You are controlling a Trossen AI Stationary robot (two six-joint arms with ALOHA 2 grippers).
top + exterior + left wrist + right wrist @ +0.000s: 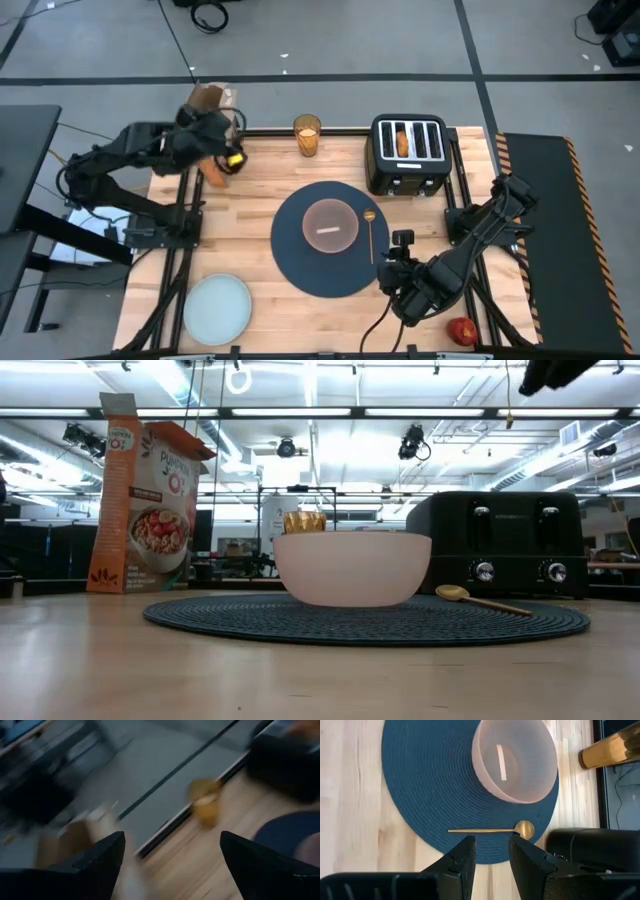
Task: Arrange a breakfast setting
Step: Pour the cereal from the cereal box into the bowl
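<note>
The gold spoon (490, 829), thin, stiff and slippery, is best pinched mid-handle, just ahead of the right gripper (492, 851), whose jaws are narrowly parted and empty; the left gripper (172, 865) is spread wide, holding nothing.

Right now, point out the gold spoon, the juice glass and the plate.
gold spoon (524, 828): right wrist view, on its round scoop, at the mat's edge.
juice glass (307, 137): high view, middle of the amber glass, beside the toaster.
plate (217, 307): high view, centre of the pale blue-green disc.

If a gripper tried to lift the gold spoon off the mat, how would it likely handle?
The gold spoon looks thin and stiff, lying flat on the woven mat, so probably hard to get fingers under. Its polished look suggests slipperiness, and the slim handle may pivot when nudged.
</note>
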